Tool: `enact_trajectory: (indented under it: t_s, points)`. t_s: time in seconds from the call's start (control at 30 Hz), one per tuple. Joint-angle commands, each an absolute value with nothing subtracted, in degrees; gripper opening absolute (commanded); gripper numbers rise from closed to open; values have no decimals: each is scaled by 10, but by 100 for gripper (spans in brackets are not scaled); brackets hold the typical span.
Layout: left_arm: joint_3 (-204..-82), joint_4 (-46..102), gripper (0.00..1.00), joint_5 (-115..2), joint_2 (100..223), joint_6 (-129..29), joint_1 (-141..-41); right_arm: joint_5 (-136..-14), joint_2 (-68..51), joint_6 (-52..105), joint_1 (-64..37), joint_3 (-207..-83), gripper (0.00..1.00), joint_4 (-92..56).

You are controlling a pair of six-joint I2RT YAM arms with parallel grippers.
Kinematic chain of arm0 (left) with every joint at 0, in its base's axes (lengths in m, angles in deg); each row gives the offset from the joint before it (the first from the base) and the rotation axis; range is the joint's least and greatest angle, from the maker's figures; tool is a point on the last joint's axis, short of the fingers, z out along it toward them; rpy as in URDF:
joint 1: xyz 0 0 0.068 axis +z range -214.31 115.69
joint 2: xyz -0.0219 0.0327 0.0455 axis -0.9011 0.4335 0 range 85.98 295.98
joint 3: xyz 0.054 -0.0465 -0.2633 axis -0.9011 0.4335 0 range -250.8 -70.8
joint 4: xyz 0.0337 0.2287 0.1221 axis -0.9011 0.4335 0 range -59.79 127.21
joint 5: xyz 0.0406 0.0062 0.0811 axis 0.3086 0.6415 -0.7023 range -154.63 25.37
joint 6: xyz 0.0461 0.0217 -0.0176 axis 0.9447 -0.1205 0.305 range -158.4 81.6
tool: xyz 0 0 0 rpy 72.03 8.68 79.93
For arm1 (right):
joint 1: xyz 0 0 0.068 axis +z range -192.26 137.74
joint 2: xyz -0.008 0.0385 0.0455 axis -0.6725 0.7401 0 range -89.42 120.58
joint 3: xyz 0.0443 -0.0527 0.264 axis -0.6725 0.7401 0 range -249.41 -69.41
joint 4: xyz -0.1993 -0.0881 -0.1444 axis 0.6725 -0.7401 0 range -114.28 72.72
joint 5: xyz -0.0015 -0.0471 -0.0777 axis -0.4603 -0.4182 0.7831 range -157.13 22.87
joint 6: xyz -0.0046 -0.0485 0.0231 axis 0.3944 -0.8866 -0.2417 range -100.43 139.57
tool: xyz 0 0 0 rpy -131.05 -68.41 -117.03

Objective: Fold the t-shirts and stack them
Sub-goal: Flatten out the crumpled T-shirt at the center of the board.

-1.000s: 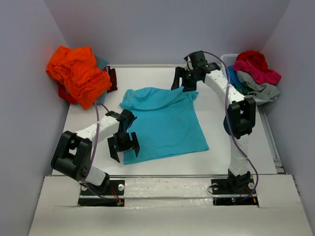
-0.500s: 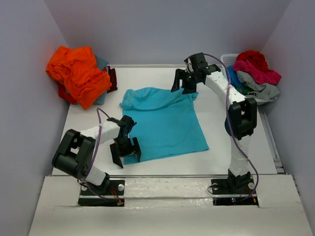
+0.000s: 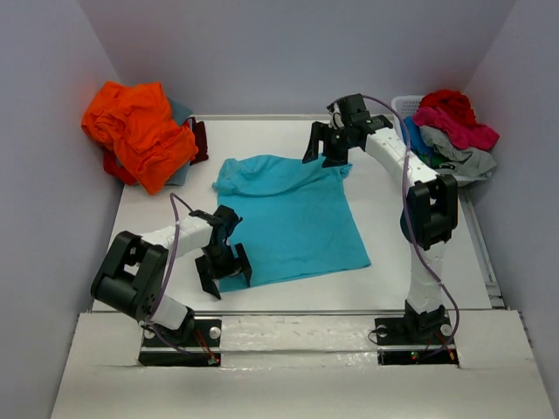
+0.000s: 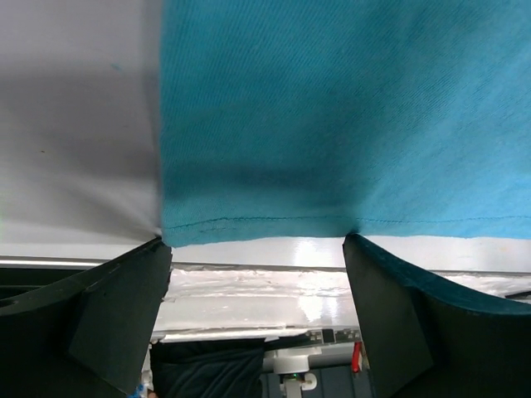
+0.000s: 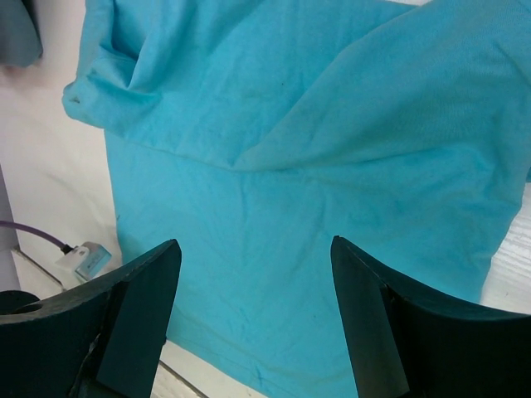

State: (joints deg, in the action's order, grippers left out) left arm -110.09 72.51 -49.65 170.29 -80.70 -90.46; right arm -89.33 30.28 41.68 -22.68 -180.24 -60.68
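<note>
- Turquoise short-sleeved cloth t-shirt (image 3: 293,218) lies spread on the white table (image 3: 349,288).
- Left gripper (image 3: 223,271), jaws spread, straddles its near-left hem corner.
- Right gripper (image 3: 323,150), jaws spread, above its far-right shoulder.

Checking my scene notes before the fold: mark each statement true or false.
1. The turquoise shirt lies spread on the table. True.
2. The left gripper is shut on the hem. False: its jaws stand open at the hem's near-left corner.
3. The orange shirt lies in the basket. False: it is heaped at the far-left corner, and the basket is at the far right.
4. The right gripper is open over the turquoise shirt's far edge. True.
</note>
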Motion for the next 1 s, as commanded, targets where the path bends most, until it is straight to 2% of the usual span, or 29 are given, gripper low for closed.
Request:
enact_trajectory:
  t_s: [0.0, 0.5, 0.67, 0.7, 0.77, 0.9, 0.97]
  points:
    - [-1096, 593, 99, -610, 1722, -793, -894, -909, 267, 422, -224, -1804, 79, -578]
    - [-1138, 577, 98, -629, 1796, -783, -887, -916, 268, 419, -224, -1811, 78, -579]
    - [-1154, 575, 85, -626, 1808, -776, -887, -915, 267, 419, -224, -1809, 78, -579]
    - [-1154, 575, 79, -625, 1808, -776, -887, -914, 266, 419, -224, -1807, 78, -578]
    - [-1154, 578, 76, -624, 1806, -776, -887, -914, 266, 419, -224, -1805, 78, -578]
    - [-1138, 577, 61, -607, 1795, -784, -887, -914, 269, 420, -224, -1806, 78, -577]
    - [-1133, 582, 48, -604, 1784, -788, -887, -917, 271, 420, -224, -1806, 78, -577]
